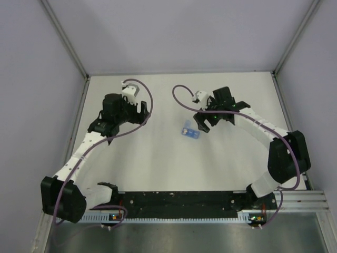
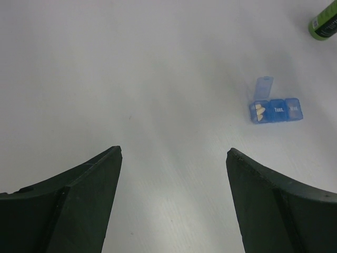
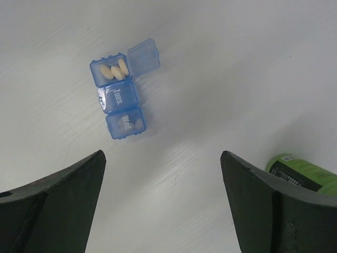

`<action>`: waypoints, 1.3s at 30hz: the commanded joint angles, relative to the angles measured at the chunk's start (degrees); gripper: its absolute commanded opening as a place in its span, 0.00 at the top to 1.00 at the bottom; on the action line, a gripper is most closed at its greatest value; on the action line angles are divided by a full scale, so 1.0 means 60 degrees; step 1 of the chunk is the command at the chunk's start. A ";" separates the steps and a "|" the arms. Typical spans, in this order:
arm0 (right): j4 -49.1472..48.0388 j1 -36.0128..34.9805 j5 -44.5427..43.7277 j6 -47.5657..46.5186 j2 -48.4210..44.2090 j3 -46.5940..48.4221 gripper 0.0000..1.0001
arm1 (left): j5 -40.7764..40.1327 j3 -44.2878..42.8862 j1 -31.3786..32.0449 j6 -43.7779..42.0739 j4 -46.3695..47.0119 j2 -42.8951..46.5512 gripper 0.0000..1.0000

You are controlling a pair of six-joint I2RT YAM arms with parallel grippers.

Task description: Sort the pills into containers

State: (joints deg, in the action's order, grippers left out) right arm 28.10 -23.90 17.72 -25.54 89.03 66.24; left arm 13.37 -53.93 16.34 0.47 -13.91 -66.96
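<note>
Lying near the middle of the white bench [image 1: 158, 163], a small translucent blue pill box [image 3: 120, 95] holds a row of three square compartments. In the right wrist view the far end compartment has its lid [image 3: 144, 55] flipped open to the side, and three pale oblong tablets [image 3: 113, 71] rest inside it. The middle compartment, marked "Tues.", is closed. The near one, marked "Wed.", is closed too, with one pale pill [image 3: 138, 125] showing through its lid.

The right tool [image 3: 163, 155] hovers just beside the box, its two dark fingers spread wide and gripping nothing. A bottle with a green label [image 3: 308, 176] sits at the lower right of that view, partly hidden behind one finger.

The left tool [image 2: 174, 153] hangs well apart from the box, to its left in the overhead view, its fingers also released wide over bare bench. From its camera the box appears small at the right, with the bottle's green end in the top right corner.
</note>
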 commanded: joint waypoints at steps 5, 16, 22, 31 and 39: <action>-0.1225 -0.0542 0.0299 -0.0328 0.0966 -0.0200 0.12 | 0.0130 0.0024 -0.0891 0.0917 0.0546 0.0305 0.15; -0.1489 -0.0967 0.0051 -0.0680 0.1640 -0.0405 0.14 | 0.0526 -0.0049 -0.1536 0.1298 0.0678 0.0320 0.15; -0.1577 -0.1099 -0.0037 -0.0709 0.1904 -0.0361 0.17 | 0.0644 0.0024 -0.1639 0.1313 0.0663 0.0291 0.15; -0.1577 -0.1305 -0.0272 -0.0753 0.2285 -0.0332 0.24 | 0.0805 0.0009 -0.1698 0.1357 0.0678 0.0276 0.15; -0.1578 -0.1319 -0.0316 -0.0768 0.2417 -0.0331 0.31 | 0.0907 0.0024 -0.1741 0.1343 0.0707 0.0276 0.16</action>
State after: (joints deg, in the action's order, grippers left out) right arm 20.32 -31.03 15.88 -29.56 103.04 64.12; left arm 17.56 -53.74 6.35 7.84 -13.04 -66.87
